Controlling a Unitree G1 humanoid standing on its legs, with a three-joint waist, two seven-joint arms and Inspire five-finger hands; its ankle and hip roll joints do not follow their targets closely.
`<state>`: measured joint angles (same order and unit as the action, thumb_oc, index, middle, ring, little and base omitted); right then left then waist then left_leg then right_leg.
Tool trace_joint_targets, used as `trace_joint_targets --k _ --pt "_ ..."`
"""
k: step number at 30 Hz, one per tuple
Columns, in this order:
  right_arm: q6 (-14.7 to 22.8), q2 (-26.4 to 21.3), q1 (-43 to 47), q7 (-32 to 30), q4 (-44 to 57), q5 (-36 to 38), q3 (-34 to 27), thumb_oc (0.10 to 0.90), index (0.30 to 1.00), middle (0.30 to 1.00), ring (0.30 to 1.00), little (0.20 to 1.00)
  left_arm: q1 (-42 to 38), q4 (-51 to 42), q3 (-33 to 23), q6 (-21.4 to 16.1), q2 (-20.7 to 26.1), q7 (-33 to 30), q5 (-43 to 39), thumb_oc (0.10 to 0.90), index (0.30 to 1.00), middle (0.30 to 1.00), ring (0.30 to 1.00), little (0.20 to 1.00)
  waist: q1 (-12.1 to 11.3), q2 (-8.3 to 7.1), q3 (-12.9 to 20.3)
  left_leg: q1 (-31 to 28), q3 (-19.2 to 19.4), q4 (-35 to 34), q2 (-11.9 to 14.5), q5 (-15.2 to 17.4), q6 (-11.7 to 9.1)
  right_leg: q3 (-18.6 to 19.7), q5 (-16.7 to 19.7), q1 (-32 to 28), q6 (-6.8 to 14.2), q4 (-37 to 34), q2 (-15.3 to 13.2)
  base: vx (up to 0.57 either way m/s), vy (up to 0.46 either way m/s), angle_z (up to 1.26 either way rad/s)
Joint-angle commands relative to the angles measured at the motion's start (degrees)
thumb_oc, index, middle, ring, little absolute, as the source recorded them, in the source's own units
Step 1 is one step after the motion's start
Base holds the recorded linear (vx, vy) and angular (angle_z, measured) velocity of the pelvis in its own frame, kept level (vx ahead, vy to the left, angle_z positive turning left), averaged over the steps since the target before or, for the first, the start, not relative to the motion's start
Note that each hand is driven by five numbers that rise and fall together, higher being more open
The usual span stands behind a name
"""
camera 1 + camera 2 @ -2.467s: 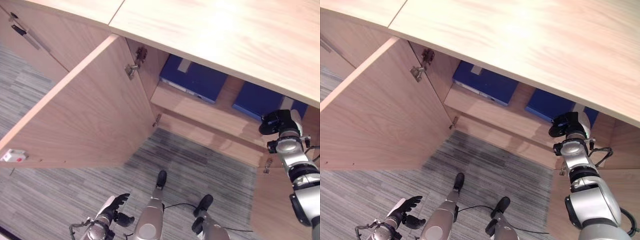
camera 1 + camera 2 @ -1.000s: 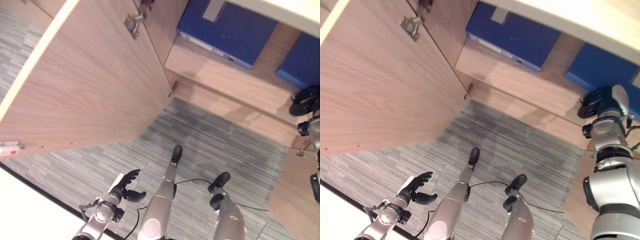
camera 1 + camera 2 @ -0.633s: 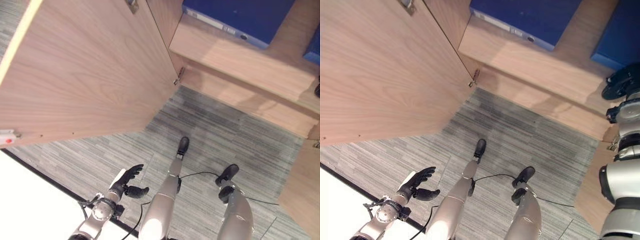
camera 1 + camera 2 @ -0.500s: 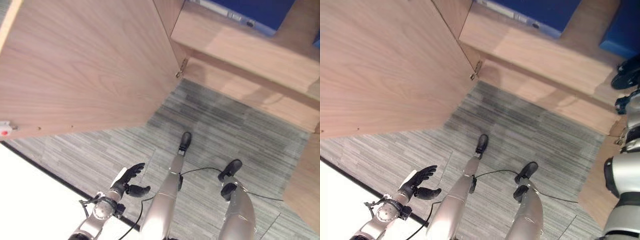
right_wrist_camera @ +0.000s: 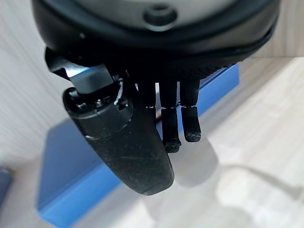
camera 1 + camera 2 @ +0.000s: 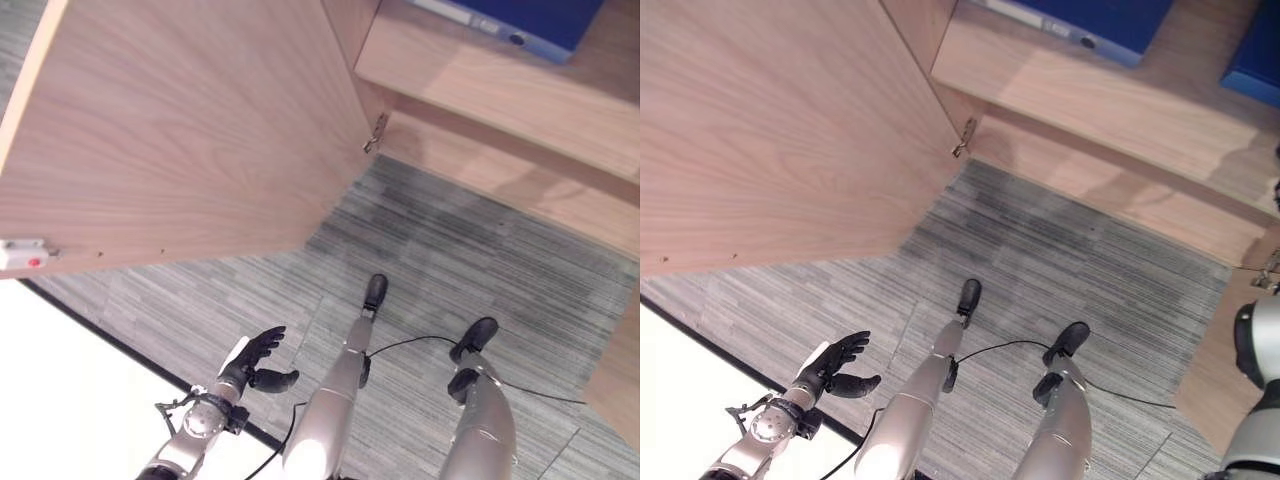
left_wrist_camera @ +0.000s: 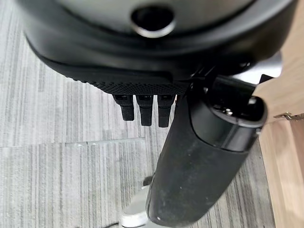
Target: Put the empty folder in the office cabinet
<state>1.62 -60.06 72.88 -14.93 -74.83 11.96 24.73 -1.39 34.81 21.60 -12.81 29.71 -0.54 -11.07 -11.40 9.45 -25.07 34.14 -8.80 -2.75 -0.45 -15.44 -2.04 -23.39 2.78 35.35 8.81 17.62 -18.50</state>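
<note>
Two blue folders (image 6: 1080, 25) lie shelved; right hand (image 5: 161, 114) empty, relaxed beside one. Placement looks done; next, shut cabinet door (image 6: 190, 130).

Two blue folders (image 6: 1080, 25) lie flat on the wooden cabinet shelf (image 6: 1120, 95) above grey carpet (image 6: 1070, 270).

Two folders (image 6: 1080, 25) (image 6: 1255, 65) lie on the cabinet shelf (image 6: 1120, 95) (door (image 6: 190, 130) open at left).

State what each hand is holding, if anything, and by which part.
Nothing is held. The left hand hangs open over the carpet; the right hand hovers closed above a blue folder on the cabinet shelf.
</note>
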Motion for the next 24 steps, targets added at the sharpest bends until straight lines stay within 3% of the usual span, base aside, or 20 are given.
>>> trace_joint_targets --k 1,2,6,7,11,13,16,21,24 --pt "6.58 -0.74 -1.76 -4.57 9.2 7.0 -0.37 0.4 0.3 0.3 0.3 0.3 3.79 5.11 -0.85 -0.25 2.06 -0.98 -1.42 0.8 0.9 0.9 0.9 0.9 -1.32 -3.55 0.69 -8.99 -0.05 -2.25 4.04 11.5 -4.22 -0.29 -5.92 -4.27 3.84 0.5 1.95 -0.12 0.068 -0.16" --pt "8.14 1.87 -5.87 -5.13 16.17 8.45 -2.82 0.4 0.3 0.3 0.3 0.3 4.12 6.7 -1.83 -0.01 0.95 -1.35 -1.41 0.8 0.9 0.9 0.9 0.9 -0.34 -4.46 0.79 -9.96 0.39 -2.25 4.23 10.28 -4.09 -1.09 -3.67 -5.95 3.07 -0.67 2.03 -0.11 0.078 -0.19" --pt "10.96 8.47 -22.39 -5.6 36.88 8.22 -11.73 0.4 0.3 0.3 0.3 0.3 5.25 11.1 -4.56 0.65 -1.24 -2.13 -0.31 0.8 0.9 0.9 0.9 0.9 2.13 -7.17 2.81 -15.53 1.49 -2.25 5.36 10.94 -4.42 -2.05 -2.69 -13.91 2.87 -4.43 3.14 -0.02 0.041 -0.16" --pt "11.52 11.39 -28.82 -4.0 42.9 8.13 -13.88 0.8 0.9 0.9 0.9 0.9 5.76 12.81 -5.72 1.05 -2.26 -2.22 0.38 0.8 0.9 0.9 0.9 0.9 2.95 -8.21 4.14 -17.89 2.21 -2.25 5.7 11.23 -4.66 -2.47 -2.38 -17.37 2.81 -6.28 3.84 0.03 0.059 -0.02" --pt "11.37 22.73 -43.54 -0.03 55.95 4.66 -15.63 0.8 0.9 0.9 0.9 0.9 7.62 17.57 -9.68 2.73 -4.45 -2.32 3.46 0.8 0.9 0.9 0.9 0.9 4.56 -10.47 9.1 -24.7 5.56 -2.25 7.2 12.45 -4.12 -1.42 -2.26 -24.59 2.39 -10.9 6.35 0.04 0.037 -0.44" --pt "10.06 25.43 -49.22 1.53 60.12 0.24 -15.99 0.8 0.9 0.9 0.9 0.9 8.77 19.75 -11.65 3.23 -5.02 -2.53 5.29 0.8 0.9 0.9 0.9 0.9 5.18 -10.95 11.27 -28.04 6.56 -2.25 8.41 13.02 -4.13 -1.31 -3.63 -27.18 1.92 -10.45 7.17 0.02 -0.032 -0.31" --pt "9.9 29.45 -53.54 2.92 62.78 0.35 -15.58 0.8 0.9 0.9 0.9 0.9 9.37 21.37 -12.97 3.53 -6.08 -3.2 5.86 0.8 0.9 0.9 0.9 0.9 5.43 -10.89 12.92 -30.66 7.03 -2.25 9.44 13.03 -4.29 -1.48 -5.29 -29.47 1.21 -9.76 8.15 -0.02 -0.055 -0.11" --pt "9.46 33.07 -55.65 4.51 62.24 0.72 -13.31 0.8 0.9 0.9 0.9 0.9 10.18 23.65 -13.13 3.9 -7.09 -2.89 7.12 0.8 0.9 0.9 0.9 0.9 4.71 -10.84 14.64 -33.04 7.2 -1.73 10.59 12.47 -4.8 -1.63 -7.18 -32.97 0.11 -10.33 10.0 -0.03 -0.075 -0.05" --pt "9.38 33.2 -55.17 4.42 59.66 0.46 -11.49 0.8 0.9 0.9 0.9 0.9 10.08 24.52 -13.15 3.47 -7.53 -3.24 6.63 0.8 0.9 0.9 0.9 0.9 2.75 -10.27 14.96 -31.73 6.31 -1.64 11.9 7.92 -8.0 -4.27 -7.51 -36.54 -0.63 -14.35 11.58 -0.19 -0.082 0.27"
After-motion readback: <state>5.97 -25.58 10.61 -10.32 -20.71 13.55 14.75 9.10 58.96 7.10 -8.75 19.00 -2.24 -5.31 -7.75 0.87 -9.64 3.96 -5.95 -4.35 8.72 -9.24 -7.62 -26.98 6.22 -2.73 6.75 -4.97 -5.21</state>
